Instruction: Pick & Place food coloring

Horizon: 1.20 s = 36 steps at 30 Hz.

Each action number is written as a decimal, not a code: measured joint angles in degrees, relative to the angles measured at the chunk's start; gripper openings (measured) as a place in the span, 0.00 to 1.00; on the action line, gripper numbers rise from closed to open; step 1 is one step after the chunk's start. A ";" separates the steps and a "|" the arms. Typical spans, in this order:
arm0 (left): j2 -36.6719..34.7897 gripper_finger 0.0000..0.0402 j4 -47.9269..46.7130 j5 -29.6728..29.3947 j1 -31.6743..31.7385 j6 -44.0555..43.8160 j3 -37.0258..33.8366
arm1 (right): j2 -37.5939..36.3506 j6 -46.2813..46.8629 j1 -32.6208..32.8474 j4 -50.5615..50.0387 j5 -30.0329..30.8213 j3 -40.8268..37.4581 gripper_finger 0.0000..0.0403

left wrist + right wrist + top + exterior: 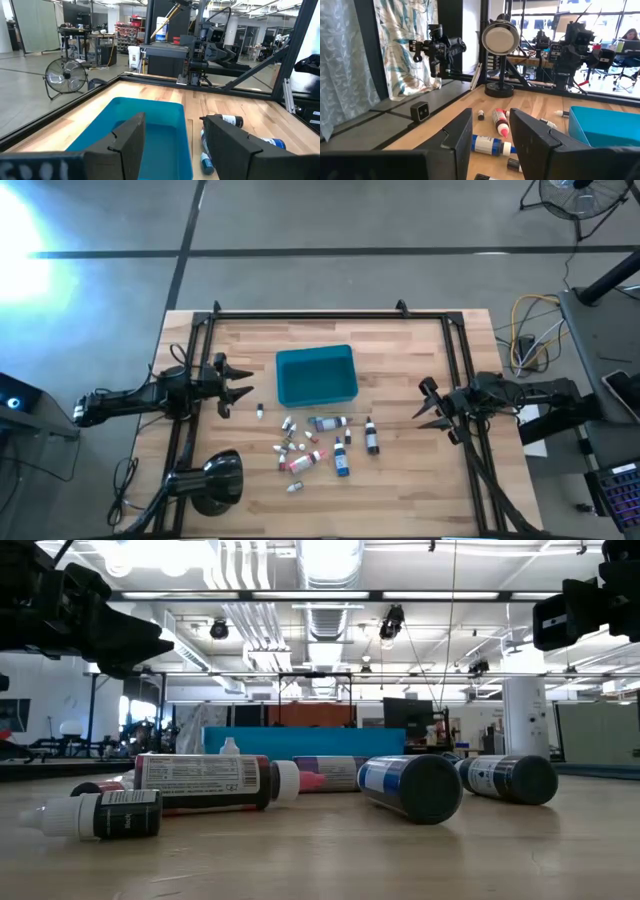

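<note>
We find the bottles [318, 448] scattered on the surface [420, 490] just below the bin [316, 375], none inside it. The left pincer [243, 387] hangs left of the bin, fingers wide apart and empty. The right pincer [427, 409] hangs well right of the bin, fingers parted and empty. We judge the first pick not yet begun: take an outlying bottle, close across its body, and lift clear of neighbours. Labels carry fine print in the low view; we cannot read any.
</note>
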 joint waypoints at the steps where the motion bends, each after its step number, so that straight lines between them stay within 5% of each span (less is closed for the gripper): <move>1: 0.02 0.44 -0.01 0.00 0.00 0.00 0.01 | 0.00 0.00 0.02 -0.02 0.00 0.00 0.32; 9: 0.02 0.44 -0.01 0.00 0.00 0.00 0.01 | 0.01 0.58 0.02 0.14 0.00 -0.02 0.33; 14: 0.00 0.44 -0.01 0.00 0.00 0.00 0.01 | 0.09 34.95 0.13 3.92 -2.04 0.00 0.32; 19: 0.00 0.44 0.04 0.00 0.00 0.00 0.01 | 4.92 37.55 0.52 11.78 1.92 0.07 0.31; 25: 0.00 0.44 0.10 0.00 0.00 0.02 0.01 | 23.36 48.04 0.51 -0.64 9.01 7.29 0.30; 29: 0.02 0.44 0.08 -0.01 0.01 1.05 0.01 | 40.16 50.04 0.52 -16.78 6.65 17.24 0.30; 32: 0.02 0.44 0.59 -0.33 0.02 0.40 -0.01 | 51.46 58.24 0.52 -19.71 3.21 23.53 0.29; 36: 0.00 0.44 1.42 -0.33 0.00 -16.05 -0.01 | 64.86 69.88 0.74 -17.02 4.34 31.10 0.29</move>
